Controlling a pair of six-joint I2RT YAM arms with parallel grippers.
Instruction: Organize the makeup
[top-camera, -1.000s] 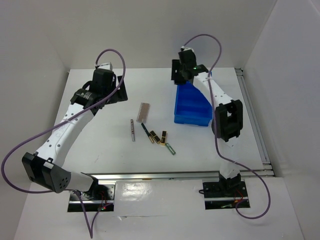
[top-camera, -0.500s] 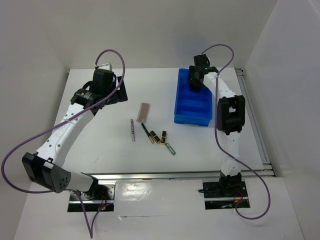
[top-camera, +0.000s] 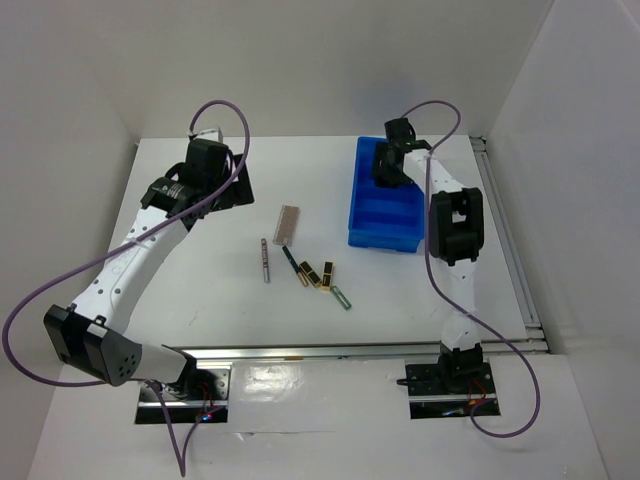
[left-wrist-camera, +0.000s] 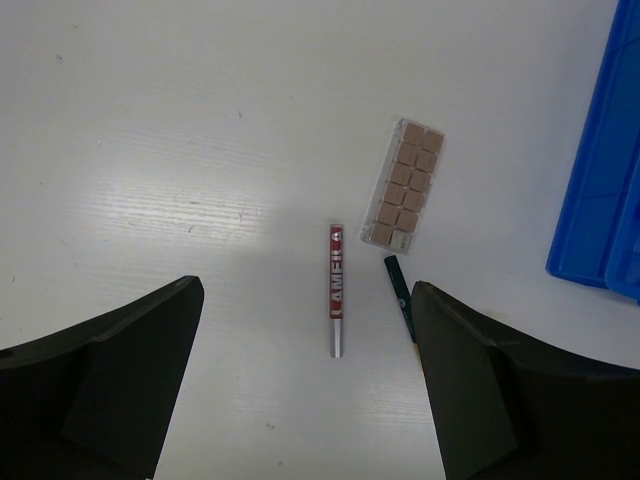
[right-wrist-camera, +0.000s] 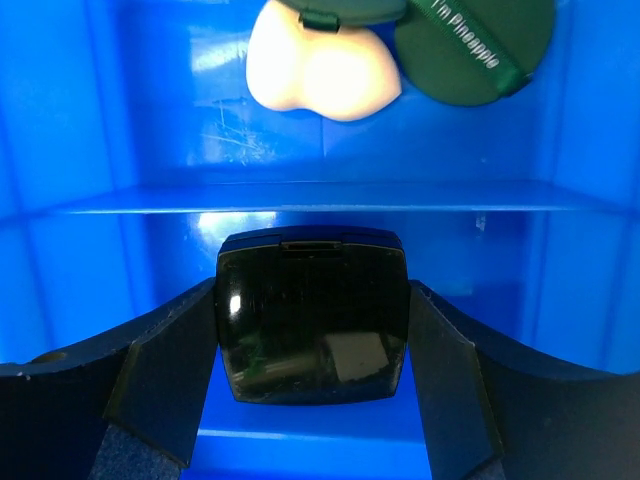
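Note:
My right gripper (right-wrist-camera: 312, 300) is shut on the black square compact (right-wrist-camera: 312, 315) and holds it inside the blue bin (top-camera: 385, 215), over the compartment next to the one holding the peach sponge (right-wrist-camera: 320, 70) and two dark green pads (right-wrist-camera: 475, 45). My left gripper (left-wrist-camera: 310, 400) is open and empty above the table, over a red-silver pencil (left-wrist-camera: 337, 290), a dark pencil (left-wrist-camera: 398, 293) and the tan palette (left-wrist-camera: 408, 185). Two black-gold lipsticks (top-camera: 316, 274) and the green tube (top-camera: 342, 296) lie mid-table.
The bin's dividers (right-wrist-camera: 320, 195) separate its compartments. The bin's left wall (left-wrist-camera: 600, 200) shows at the right of the left wrist view. White walls enclose the table at the back and sides, and a rail (top-camera: 510, 240) runs along its right edge.
My right gripper has moved from the bin's far left corner to the right, over the bin's far compartments. The left arm and the table items have not moved.

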